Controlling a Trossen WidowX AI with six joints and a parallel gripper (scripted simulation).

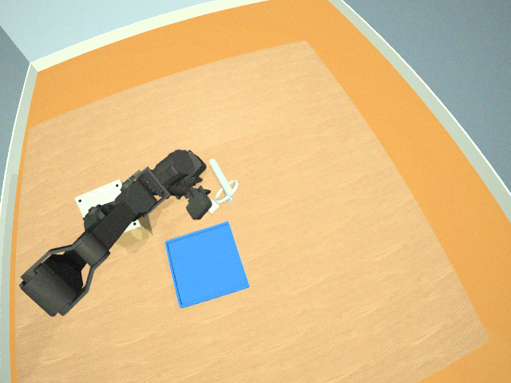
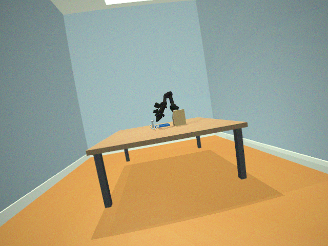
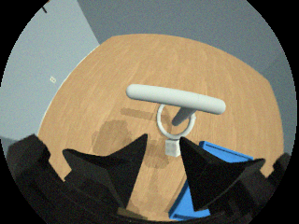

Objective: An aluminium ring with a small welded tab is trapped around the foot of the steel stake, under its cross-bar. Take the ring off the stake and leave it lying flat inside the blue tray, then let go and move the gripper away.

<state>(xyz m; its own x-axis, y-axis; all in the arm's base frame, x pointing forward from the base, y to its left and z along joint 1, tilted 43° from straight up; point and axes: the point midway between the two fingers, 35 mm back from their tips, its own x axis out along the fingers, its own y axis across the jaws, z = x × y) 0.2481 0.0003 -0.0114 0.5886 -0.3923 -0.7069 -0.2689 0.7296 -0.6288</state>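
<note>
Pointing toward the parted, unfilled jaws, tab [image 1: 213,206] [image 3: 173,147] off ring [image 1: 216,194] [image 3: 159,122], cross-bar [image 1: 219,174] [image 2: 152,120] [image 3: 175,97] running crosswise above.

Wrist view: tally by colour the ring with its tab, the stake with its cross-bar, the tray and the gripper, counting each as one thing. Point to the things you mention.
Pale grey or white: 2, the ring [image 1: 217,193] [image 3: 159,122] and the stake [image 1: 219,176] [image 3: 175,97]
Blue: 1, the tray [image 1: 207,266] [image 3: 187,205]
Black: 1, the gripper [image 3: 163,138]
Total: 4

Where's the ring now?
Wrist view, centre: the ring is around the stake, under its cross-bar, beyond the open gripper.
</note>
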